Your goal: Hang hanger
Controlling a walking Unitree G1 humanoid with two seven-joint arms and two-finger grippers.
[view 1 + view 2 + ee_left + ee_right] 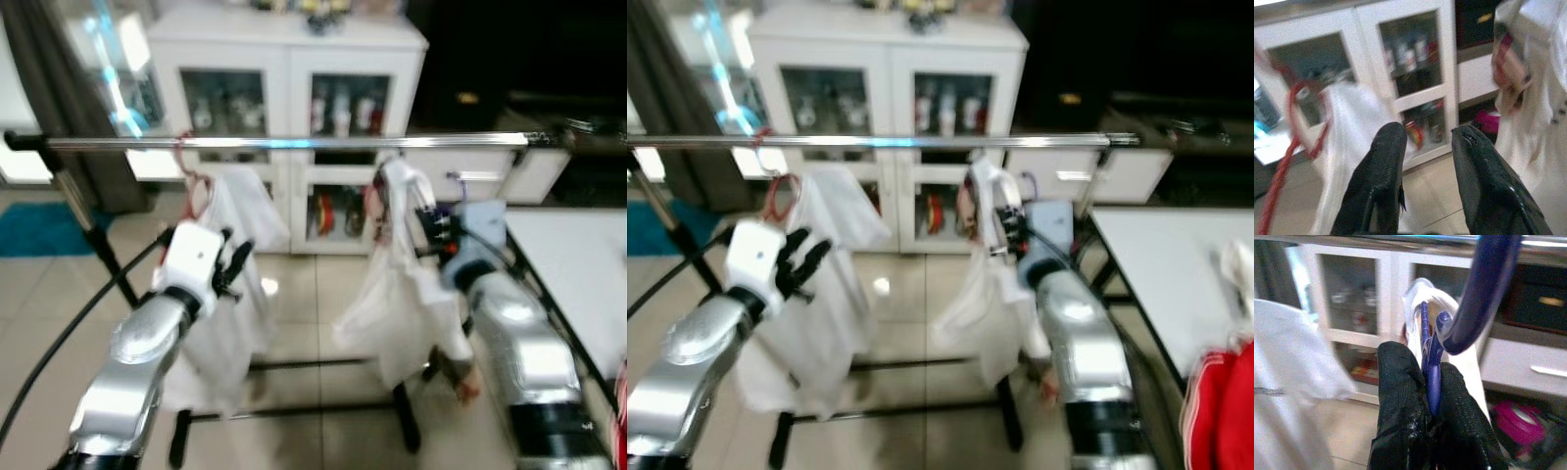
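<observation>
tiled floor (304, 294) under black garment rack, white glass-door cabinet (289, 88) behind. right tool (1431, 396) pinched on blue hanger (1432, 362) neck just below hook, white shirt (397, 294) draped on it, held just below chrome rail (294, 143). hanger looks light, stiff, smooth plastic; shirt soft, likely to sway. left tool (1427, 166) spread, empty, beside red hanger (193, 181) with white garment already on rail.

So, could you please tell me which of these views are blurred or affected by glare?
Both eye views are motion-blurred throughout, with bright glare on the long silver metal rail; the left wrist view is soft, its open left claw clearest; the right wrist view is sharper near the right claw, shut on the blue plastic hanger, background blurred.
</observation>
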